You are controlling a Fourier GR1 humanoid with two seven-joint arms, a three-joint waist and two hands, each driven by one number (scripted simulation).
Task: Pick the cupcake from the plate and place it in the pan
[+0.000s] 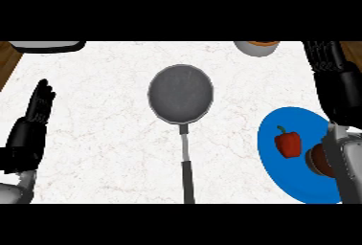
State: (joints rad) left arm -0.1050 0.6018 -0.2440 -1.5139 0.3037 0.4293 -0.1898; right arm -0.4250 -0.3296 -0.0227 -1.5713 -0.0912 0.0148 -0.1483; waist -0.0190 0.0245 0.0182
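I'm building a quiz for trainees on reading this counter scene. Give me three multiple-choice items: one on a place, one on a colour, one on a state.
1. Where does the red pepper lie?
A. in the pan
B. on the plate
C. on the bare counter

2. What colour is the plate?
A. blue
B. white
C. green

3. What does the pan hold?
A. the cupcake
B. the pepper
C. nothing

Answers: 1 B, the pepper rests on the plate, left of the cupcake. 2 A, its bare surface is blue. 3 C, the pan's dark inside shows nothing in it.
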